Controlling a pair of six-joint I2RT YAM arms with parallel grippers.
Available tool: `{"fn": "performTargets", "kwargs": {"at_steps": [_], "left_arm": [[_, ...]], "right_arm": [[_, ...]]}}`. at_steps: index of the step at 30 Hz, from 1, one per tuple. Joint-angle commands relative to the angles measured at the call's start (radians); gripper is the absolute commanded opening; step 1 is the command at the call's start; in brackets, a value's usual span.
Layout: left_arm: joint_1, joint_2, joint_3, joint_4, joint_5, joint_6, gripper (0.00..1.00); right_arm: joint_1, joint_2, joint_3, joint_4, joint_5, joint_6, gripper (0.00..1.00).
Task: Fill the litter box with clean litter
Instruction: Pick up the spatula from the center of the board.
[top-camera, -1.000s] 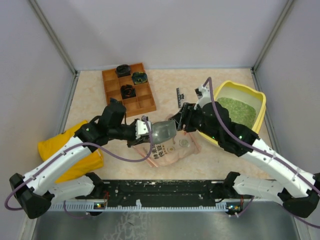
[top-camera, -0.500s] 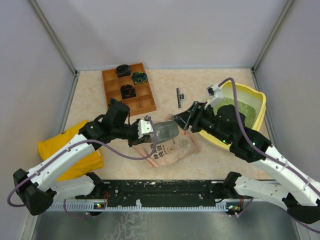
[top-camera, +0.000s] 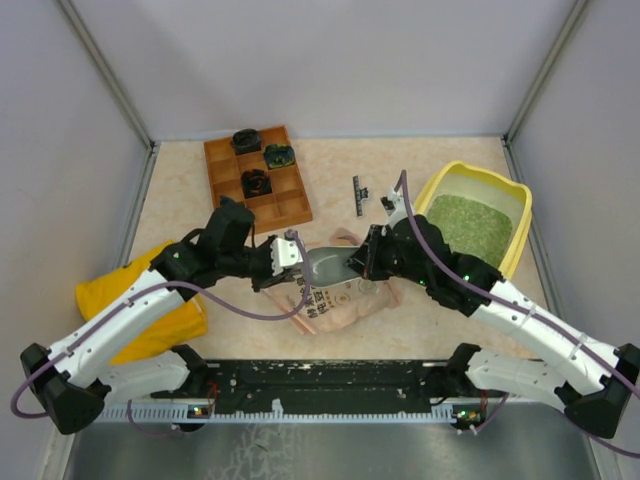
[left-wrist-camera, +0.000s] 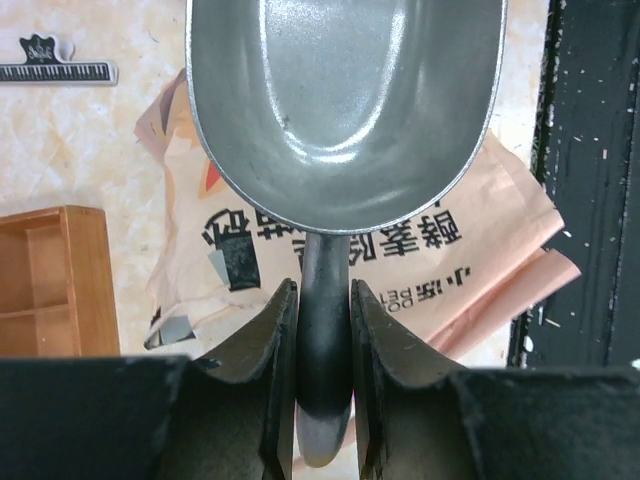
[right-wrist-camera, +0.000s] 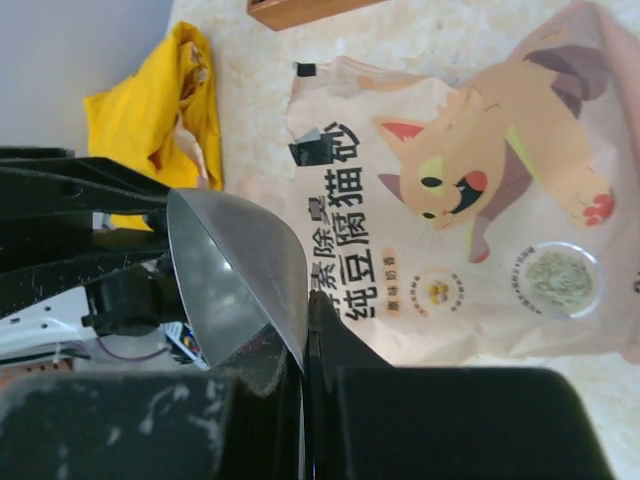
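Overhead, I log: litter box (top-camera: 480, 172) at the right rear of the bench (top-camera: 180, 195), holding clean litter (top-camera: 468, 222); grey scoop (top-camera: 325, 265) over pink pouch (top-camera: 345, 302).
Left wrist: left hand (left-wrist-camera: 325, 300) clamps the scoop's handle; bowl empty.
Right wrist: right hand (right-wrist-camera: 303, 325) pinched shut on the scoop's rim; yellow bag (right-wrist-camera: 165, 100) beyond.

Robotics lab test cell, not a home. Plain grey panels (top-camera: 330, 60) in metal framing (top-camera: 105, 72) around the far edge and both sides of a marble-look table (top-camera: 330, 160). Cabled left arm (top-camera: 120, 320) and right arm (top-camera: 540, 325) bolted to a black rail (top-camera: 330, 375) along the near edge. Household props merely staged, like the litter box (top-camera: 518, 225) at the far right corner.
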Motion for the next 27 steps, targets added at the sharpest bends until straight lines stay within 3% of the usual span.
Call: {"fn": "performTargets", "kwargs": {"at_steps": [1, 4, 8, 11, 18, 27], "left_arm": [[-0.006, -0.080, 0.046, 0.006, 0.038, -0.005, 0.28], [-0.006, -0.168, 0.007, 0.046, 0.094, 0.003, 0.48], [-0.006, -0.247, -0.030, 0.088, 0.147, 0.000, 0.57], [-0.006, -0.245, -0.017, 0.076, 0.167, -0.001, 0.57], [-0.006, -0.244, -0.003, 0.030, 0.174, 0.037, 0.47], [-0.006, -0.260, 0.020, -0.056, 0.094, 0.068, 0.52]], "right_arm": [[-0.016, -0.073, -0.070, 0.253, -0.162, 0.092, 0.00], [-0.037, -0.125, -0.127, 0.387, -0.227, 0.164, 0.00], [-0.046, -0.139, -0.178, 0.493, -0.307, 0.215, 0.00], [-0.046, -0.142, -0.210, 0.545, -0.338, 0.236, 0.00], [-0.055, -0.168, -0.261, 0.589, -0.329, 0.265, 0.00], [-0.067, -0.212, -0.299, 0.609, -0.317, 0.319, 0.00]]}}
